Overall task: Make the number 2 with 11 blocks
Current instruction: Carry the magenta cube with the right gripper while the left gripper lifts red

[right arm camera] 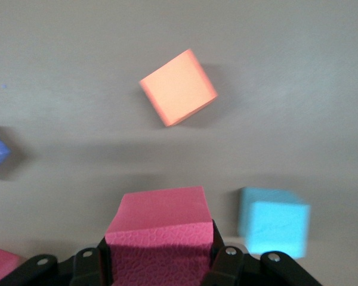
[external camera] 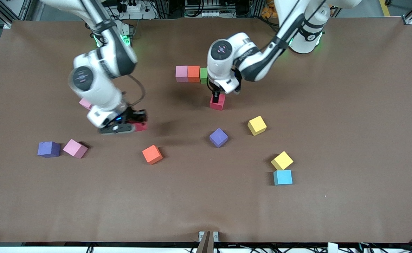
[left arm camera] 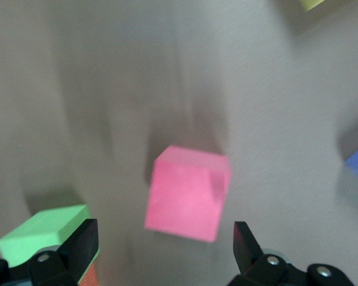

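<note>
Right gripper (external camera: pixel 133 123): shut tight on a red matte foam cube (external camera: pixel 140 127), carried high over the brown table (external camera: pixel 332 116), above an orange foam cube (external camera: pixel 152 154) lying loose.
Left gripper (external camera: pixel 217 94): jaws spread wide, holding nothing, hovering above a second red foam cube (external camera: pixel 217 102) that sits on the table.
Landmark: row of three touching cubes, pink (external camera: pixel 181 73), orange (external camera: pixel 193 73), green (external camera: pixel 203 75), apparently the start of the number 2.
Second red cube: just nearer the front camera than the green end of the row, not quite touching it.
Loose blocks, all nearer the camera than the row: purple (external camera: pixel 49 149) and pink (external camera: pixel 75 148) toward the right arm's end; another purple (external camera: pixel 218 137) roughly below the row; two yellow (external camera: pixel 257 125) (external camera: pixel 282 160) and a light blue (external camera: pixel 283 177) toward the left arm's end.
Step in hand, judged: the released red cube looks slightly skewed; square it flush under green before the carried cube arrives.
Surface: plain brown matte cover, flat.
Room: aluminium framing and cabling by the arm bases.
</note>
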You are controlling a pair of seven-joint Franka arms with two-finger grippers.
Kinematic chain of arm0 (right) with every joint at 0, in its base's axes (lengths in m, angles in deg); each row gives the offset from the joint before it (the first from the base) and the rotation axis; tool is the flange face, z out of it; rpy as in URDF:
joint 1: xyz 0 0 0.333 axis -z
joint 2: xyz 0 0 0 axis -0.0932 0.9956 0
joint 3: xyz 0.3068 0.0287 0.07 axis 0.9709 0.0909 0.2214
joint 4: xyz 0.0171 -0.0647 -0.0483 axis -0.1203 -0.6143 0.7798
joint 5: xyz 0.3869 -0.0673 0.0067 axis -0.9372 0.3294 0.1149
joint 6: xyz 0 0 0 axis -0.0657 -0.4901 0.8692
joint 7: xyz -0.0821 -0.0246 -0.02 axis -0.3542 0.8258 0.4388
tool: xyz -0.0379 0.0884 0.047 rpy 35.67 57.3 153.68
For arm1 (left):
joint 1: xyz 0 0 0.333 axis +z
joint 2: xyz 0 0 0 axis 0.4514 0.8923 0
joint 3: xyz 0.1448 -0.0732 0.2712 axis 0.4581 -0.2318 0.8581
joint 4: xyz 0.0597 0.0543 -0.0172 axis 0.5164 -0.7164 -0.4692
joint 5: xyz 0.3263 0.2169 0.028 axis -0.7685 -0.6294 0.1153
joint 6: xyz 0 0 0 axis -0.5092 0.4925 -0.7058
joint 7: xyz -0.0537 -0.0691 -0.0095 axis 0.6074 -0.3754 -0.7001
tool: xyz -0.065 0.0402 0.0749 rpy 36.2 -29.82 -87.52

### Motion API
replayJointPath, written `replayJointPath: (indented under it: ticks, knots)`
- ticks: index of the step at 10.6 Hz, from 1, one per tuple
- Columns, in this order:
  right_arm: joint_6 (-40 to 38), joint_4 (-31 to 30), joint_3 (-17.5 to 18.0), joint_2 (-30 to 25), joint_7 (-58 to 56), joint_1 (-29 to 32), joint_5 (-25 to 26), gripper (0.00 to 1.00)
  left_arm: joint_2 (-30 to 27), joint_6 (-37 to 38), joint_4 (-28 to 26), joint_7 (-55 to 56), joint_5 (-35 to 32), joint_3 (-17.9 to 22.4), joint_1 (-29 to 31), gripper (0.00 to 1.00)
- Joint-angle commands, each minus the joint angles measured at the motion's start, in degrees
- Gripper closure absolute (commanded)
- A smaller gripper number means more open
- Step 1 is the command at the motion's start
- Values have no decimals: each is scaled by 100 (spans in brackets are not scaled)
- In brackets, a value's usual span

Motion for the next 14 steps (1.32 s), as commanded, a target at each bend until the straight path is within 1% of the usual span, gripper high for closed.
replayJointPath:
  ticks: [1, 2, 3, 5, 7, 8, 10, 12, 13, 14]
  knots:
    - [628, -337, -47, 85, 792, -529, -457, 67, 149, 52, 145, -676, -25, -47, 165, 0]
    - [751, -303, -47, 199, 968, -775, -756, 67, 228, -53, 162, -853, -51, -47, 148, 0]
    - [944, -276, -47, 348, 1240, -1012, -793, 67, 289, -176, 145, -985, -86, -55, 87, 0]
    - [964, -232, -47, 630, 1348, -1452, -785, 67, 368, -265, 101, -1066, -95, -55, -10, 0]
    - [972, -241, -47, 780, 1688, -1883, -776, 67, 439, -318, 22, -1057, -87, -55, -168, 0]
    - [972, -319, -47, 746, 1743, -2007, -767, 67, 465, -405, 13, -1048, -87, -55, -160, 0]
    - [964, -696, -30, 431, 1752, -2121, -767, 67, 474, -511, 22, -987, -87, -38, -99, 0]
    - [920, -1345, -30, -201, 1473, -1991, -759, 67, 474, -520, 22, -899, -78, -3, -72, 0]
    - [902, -1400, -30, -221, 1358, -1999, -759, 67, 466, -564, 13, -690, -87, 6, -72, 0]
    - [989, -1375, -30, -99, 1374, -2095, -759, 67, 466, -590, 13, -583, -95, 58, -72, 0]
